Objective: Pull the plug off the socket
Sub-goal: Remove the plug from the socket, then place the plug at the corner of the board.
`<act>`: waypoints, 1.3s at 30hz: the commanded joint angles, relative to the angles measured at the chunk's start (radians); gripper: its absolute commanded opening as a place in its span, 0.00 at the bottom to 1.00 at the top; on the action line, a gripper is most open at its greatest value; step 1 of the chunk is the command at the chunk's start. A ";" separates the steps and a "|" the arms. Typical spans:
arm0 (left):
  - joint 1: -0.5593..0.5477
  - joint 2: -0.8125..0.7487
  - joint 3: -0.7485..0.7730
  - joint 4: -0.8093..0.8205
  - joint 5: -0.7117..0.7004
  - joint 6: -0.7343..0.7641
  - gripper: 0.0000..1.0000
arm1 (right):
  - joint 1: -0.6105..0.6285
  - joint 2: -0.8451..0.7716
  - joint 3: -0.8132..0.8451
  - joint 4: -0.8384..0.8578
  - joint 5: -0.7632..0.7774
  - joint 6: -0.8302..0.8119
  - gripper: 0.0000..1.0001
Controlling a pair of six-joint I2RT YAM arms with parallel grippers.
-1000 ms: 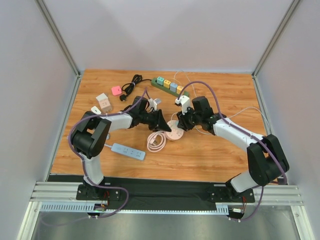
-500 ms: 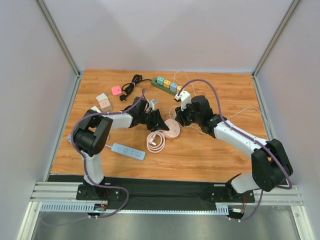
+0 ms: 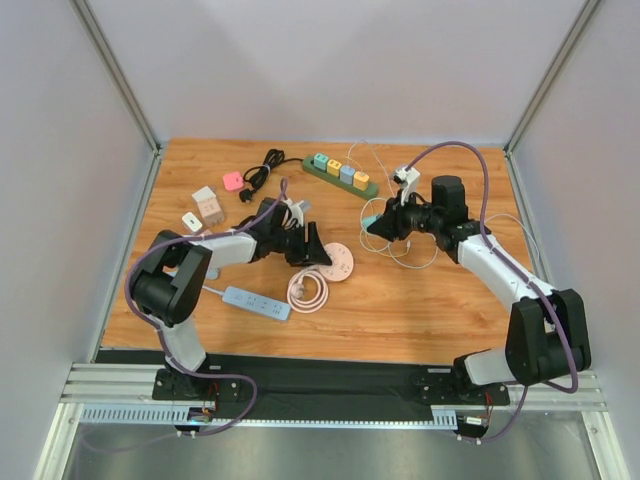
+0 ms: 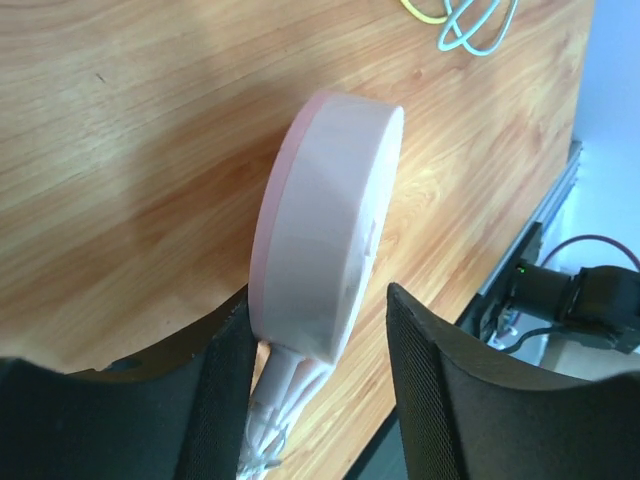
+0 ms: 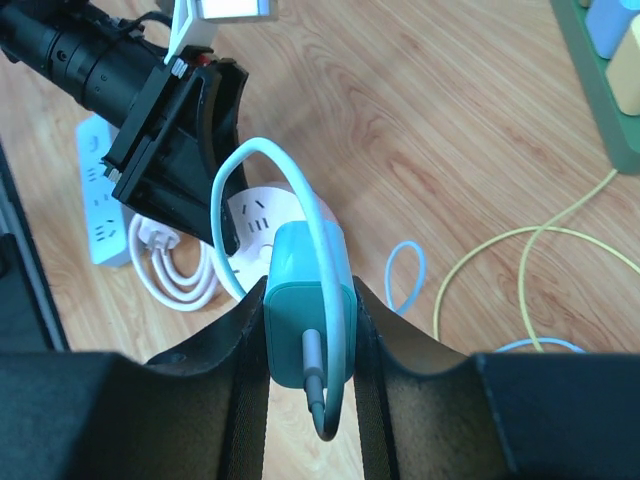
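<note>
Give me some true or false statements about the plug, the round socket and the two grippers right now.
1. The teal plug is clamped in the right gripper. True.
2. The plug sits in the round pink socket. False: it is held up, apart from the socket.
3. The left gripper has a finger on either side of the socket. True.
4. The green power strip lies along the table's near edge. False: it lies at the far side.
5. A coiled cable lies beside the socket. True.

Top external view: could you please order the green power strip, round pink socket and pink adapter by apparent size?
1. green power strip
2. round pink socket
3. pink adapter
The gaps are plain.
</note>
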 commanded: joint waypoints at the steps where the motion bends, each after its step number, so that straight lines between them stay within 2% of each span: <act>1: 0.000 -0.130 0.011 0.024 -0.041 0.080 0.61 | -0.009 -0.028 0.019 0.068 -0.130 0.059 0.00; 6: 0.000 -0.226 0.003 0.018 -0.087 0.190 0.68 | -0.012 0.001 0.018 0.117 -0.160 0.151 0.00; 11: -0.002 -0.389 -0.059 0.045 -0.179 0.345 0.71 | -0.020 0.051 0.013 0.171 -0.203 0.255 0.00; 12: -0.002 -0.418 -0.073 0.056 -0.190 0.370 0.86 | -0.020 0.056 0.013 0.180 -0.209 0.268 0.00; 14: -0.002 -0.502 -0.113 0.091 -0.225 0.448 0.89 | -0.021 0.067 0.013 0.191 -0.221 0.300 0.00; 15: -0.002 -0.528 -0.124 0.107 -0.233 0.474 0.99 | -0.021 0.068 0.015 0.201 -0.226 0.309 0.00; 21: -0.009 -0.683 -0.216 0.295 -0.194 0.663 1.00 | -0.020 0.094 0.012 0.293 -0.305 0.464 0.00; 25: -0.049 -0.723 -0.291 0.406 -0.128 0.915 1.00 | -0.012 0.117 0.005 0.339 -0.327 0.547 0.00; 26: -0.057 -0.726 -0.296 0.407 -0.101 1.013 1.00 | -0.008 0.120 0.007 0.339 -0.328 0.561 0.00; 30: -0.095 -0.719 -0.278 0.371 -0.090 1.161 1.00 | 0.037 0.119 0.012 0.341 -0.331 0.565 0.00; 39: -0.205 -0.622 -0.201 0.289 -0.179 1.296 0.99 | 0.118 0.126 0.018 0.352 -0.353 0.584 0.00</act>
